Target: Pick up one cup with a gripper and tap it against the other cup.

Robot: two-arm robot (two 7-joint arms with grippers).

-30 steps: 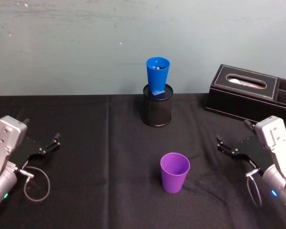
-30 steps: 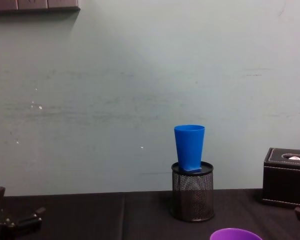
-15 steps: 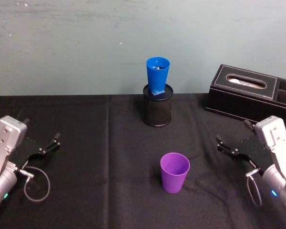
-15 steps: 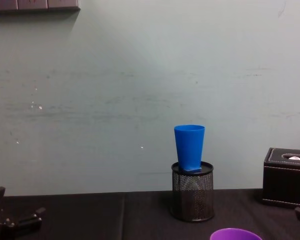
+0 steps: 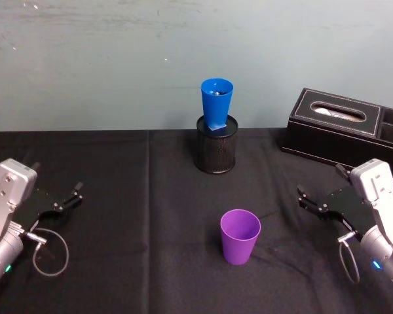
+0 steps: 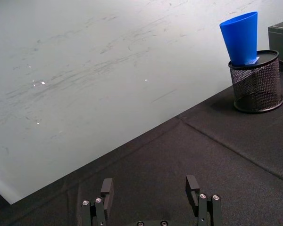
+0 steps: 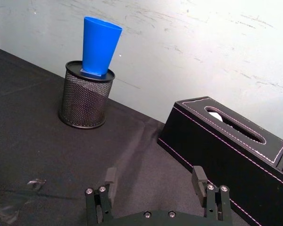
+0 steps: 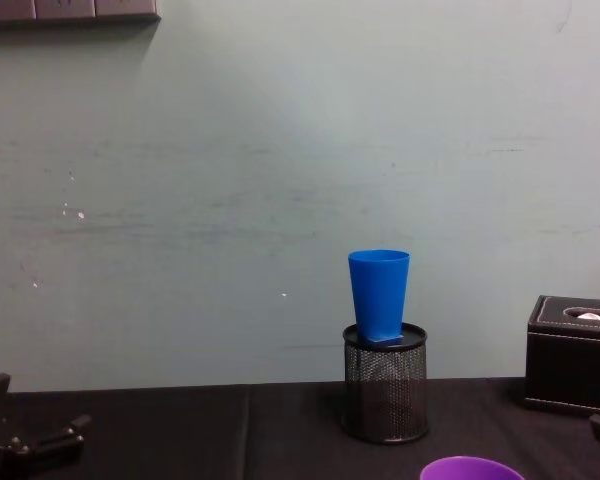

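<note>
Backdrop: a pale, scuffed wall (image 5: 85,65) behind a desk (image 5: 150,261) draped in black cloth.
Landmark: we place everything from the black mesh pen holder (image 5: 217,149), a round wire-mesh cylinder at the back of the desk.
Blue cup (image 5: 216,101): smooth plastic, tapered, standing mouth up with its narrow base on the pen holder's flat, closed top.
Purple cup (image 5: 240,235): smooth tapered plastic, upright on the cloth, mouth up, in front of the pen holder and slightly to its right, well apart from it.
Tissue box (image 5: 337,127): black and stitched, leather-like, to the right of the pen holder.
Right claw (image 7: 153,176): fingers spread and holding nothing, in front and right of the pen holder, pointing inward.
Left claw (image 6: 149,183): also spread and empty, in front and far left of the pen holder.
Key relation: we judge the right claw the nearer. The purple cup stands to its left with a vertical long axis, so a sideways approach should straddle its wall.
Stage: nothing is grasped yet.
</note>
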